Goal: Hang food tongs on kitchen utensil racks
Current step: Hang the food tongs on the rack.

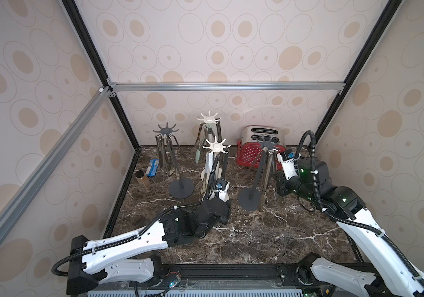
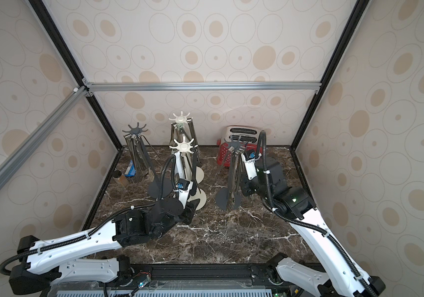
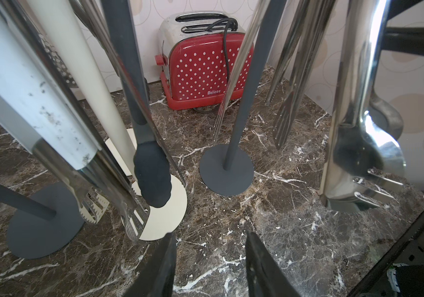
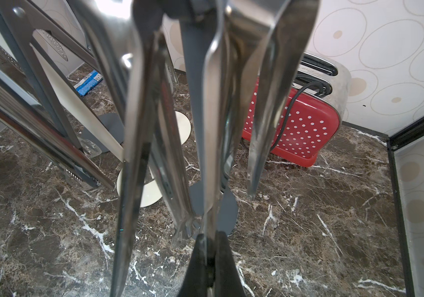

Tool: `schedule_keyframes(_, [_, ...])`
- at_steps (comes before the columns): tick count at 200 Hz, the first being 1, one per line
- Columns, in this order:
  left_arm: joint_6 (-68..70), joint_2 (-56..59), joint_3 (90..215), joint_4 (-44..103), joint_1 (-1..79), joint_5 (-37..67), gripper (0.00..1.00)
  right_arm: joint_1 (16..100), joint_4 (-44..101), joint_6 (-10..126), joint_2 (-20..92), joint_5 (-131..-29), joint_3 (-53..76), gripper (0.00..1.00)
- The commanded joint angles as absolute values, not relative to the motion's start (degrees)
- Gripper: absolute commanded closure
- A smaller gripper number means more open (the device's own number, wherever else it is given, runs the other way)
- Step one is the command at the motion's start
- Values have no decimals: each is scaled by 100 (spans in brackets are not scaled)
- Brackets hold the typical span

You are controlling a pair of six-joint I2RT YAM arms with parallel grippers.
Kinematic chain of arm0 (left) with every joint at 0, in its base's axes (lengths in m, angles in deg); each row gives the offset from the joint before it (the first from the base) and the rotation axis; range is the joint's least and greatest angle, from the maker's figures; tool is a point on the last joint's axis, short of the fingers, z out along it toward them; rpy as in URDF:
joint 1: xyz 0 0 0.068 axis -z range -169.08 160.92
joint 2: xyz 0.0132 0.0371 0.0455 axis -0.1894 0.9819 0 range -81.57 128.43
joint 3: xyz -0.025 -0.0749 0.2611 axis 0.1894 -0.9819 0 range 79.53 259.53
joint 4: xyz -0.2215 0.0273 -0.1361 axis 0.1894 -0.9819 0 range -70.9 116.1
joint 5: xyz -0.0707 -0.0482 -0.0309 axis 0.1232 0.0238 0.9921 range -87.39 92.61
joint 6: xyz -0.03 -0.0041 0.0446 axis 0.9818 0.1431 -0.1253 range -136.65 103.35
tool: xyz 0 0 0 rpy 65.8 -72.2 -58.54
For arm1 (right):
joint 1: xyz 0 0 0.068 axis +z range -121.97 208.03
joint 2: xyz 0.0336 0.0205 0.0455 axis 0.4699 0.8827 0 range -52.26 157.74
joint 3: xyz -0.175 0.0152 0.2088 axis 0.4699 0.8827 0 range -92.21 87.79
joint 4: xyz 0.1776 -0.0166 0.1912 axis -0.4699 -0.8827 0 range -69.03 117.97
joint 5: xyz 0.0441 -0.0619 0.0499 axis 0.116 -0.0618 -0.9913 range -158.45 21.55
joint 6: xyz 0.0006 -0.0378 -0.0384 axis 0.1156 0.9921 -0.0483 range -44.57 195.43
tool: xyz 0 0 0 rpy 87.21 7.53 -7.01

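The steel tongs hang close to upright beside the pole of the right dark grey rack, which stands toward the right edge of the bench. Their long axis runs up and down, tips toward the bench. The right gripper is pinched tight on one thin arm of them well above the bench. Their top is blurred in the right wrist view, so I cannot tell whether it sits on a hook.

Every rack carries other tongs, hung from the star crowns with tips down and splayed slightly outward. The left dark grey rack stands near the back left corner. The back cream rack, at the middle of the back edge, has a pale green pair on it. The front cream rack, just before it, holds a black-tipped pair.

The left gripper sits raised by the front cream rack, fingers partly apart with nothing between them.

A red dotted toaster stands at the back edge near the right corner, with a black cord trailing from its top slot. A small brown jar and a blue packet sit by the left edge.
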State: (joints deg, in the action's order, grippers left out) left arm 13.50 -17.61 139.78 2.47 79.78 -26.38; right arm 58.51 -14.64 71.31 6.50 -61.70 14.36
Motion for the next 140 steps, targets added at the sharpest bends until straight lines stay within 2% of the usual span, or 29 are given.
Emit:
schedule_keyframes(1, [1314, -1794, 14097, 299, 7939, -2693, 56, 5915, -2256, 7064, 751, -6195, 1751, 100])
schedule_keyframes(60, [1332, -1846, 14040, 325, 7939, -2709, 56, 5921, -2246, 7044, 707, -6184, 1769, 96])
schedule_keyframes(140, [1332, -1881, 14026, 314, 7939, -2717, 56, 5918, -2264, 7076, 733, -6178, 1611, 84])
